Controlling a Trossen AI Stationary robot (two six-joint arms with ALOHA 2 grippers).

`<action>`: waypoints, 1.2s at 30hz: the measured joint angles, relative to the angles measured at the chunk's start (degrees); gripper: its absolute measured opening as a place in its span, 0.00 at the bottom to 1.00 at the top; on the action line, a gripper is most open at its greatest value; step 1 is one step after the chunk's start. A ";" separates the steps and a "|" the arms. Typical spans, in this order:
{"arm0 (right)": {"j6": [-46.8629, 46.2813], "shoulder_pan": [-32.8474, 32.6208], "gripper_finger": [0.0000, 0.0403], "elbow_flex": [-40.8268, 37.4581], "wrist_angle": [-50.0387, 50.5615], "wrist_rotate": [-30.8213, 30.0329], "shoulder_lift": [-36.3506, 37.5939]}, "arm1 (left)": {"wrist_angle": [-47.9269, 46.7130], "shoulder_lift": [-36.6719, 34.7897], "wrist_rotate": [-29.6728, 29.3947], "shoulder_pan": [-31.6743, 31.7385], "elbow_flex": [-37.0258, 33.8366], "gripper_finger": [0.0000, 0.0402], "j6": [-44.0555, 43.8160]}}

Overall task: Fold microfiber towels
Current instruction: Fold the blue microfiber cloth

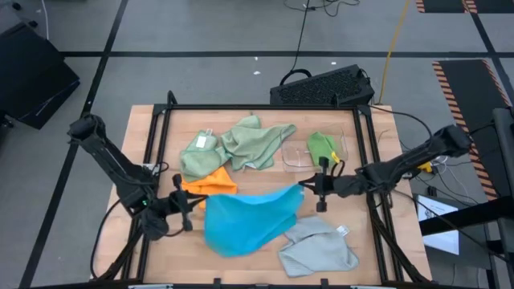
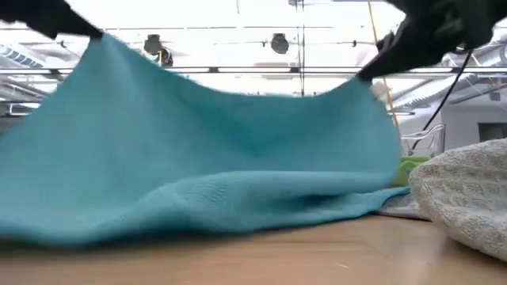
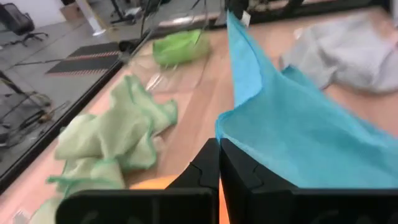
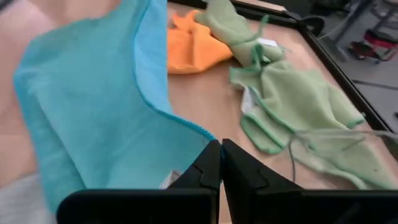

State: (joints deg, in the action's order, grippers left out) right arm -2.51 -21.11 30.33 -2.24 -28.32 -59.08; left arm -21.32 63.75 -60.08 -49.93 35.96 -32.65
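A bright blue towel (image 1: 249, 218) stretches between my two grippers near the table's middle, and its lower part lies on the wood. My left gripper (image 1: 199, 202) is shut on its left corner and my right gripper (image 1: 303, 186) on its right corner. An orange towel (image 1: 213, 183) lies bunched just beyond the blue one. Two pale green towels (image 1: 199, 154) (image 1: 259, 143) lie crumpled farther back. A bright green towel (image 1: 323, 144) rests in a clear tray (image 1: 295, 159). A light grey towel (image 1: 317, 247) lies crumpled at the near right. My left gripper pinches a corner of the blue towel (image 3: 227, 124) between its two fingers, coming nearly level from the table's left. The towel hangs from there, its bottom edge (image 2: 198, 218) on the table. My right gripper pinches the towel's other upper corner (image 4: 200, 129) between its two fingers, coming nearly level from the table's right. The upper edge (image 2: 238, 93) sags between the two grippers.
A black frame (image 1: 265, 107) runs round the wooden table. A black keyboard-like box (image 1: 321, 87) lies beyond the far edge. Bare wood shows along the near left (image 1: 173, 257) and between the grey towel and the tray.
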 joint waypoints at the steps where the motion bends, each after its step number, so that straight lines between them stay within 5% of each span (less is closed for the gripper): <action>1: 0.23 0.81 0.01 -0.99 -1.54 0.02 -0.20 | -0.17 0.00 -0.03 0.08 -0.60 0.01 -0.04; 11: 2.91 5.51 0.01 -1.88 -7.31 0.19 0.05 | 1.48 -0.04 -0.58 1.29 -2.02 0.01 0.73; 14: -1.28 5.69 0.01 -1.88 -7.24 4.27 0.02 | 1.57 -0.07 -0.25 0.00 -2.02 0.02 2.02; 19: -10.79 5.87 0.01 -1.88 -8.68 5.44 -1.80 | 1.25 -0.97 -4.80 -0.95 -2.02 0.01 4.72; 25: -5.84 8.39 0.00 -1.88 -16.72 1.20 -5.19 | 1.11 -5.07 -10.02 -0.88 -2.00 0.01 6.12; 36: -5.79 7.67 0.00 -1.88 -17.72 8.66 -9.75 | 1.03 -2.96 5.59 -3.66 -2.00 0.01 -2.22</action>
State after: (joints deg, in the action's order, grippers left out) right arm -8.30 -13.43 28.45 -19.96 -19.65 -68.83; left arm -20.29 60.78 -54.50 -53.58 33.95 -34.87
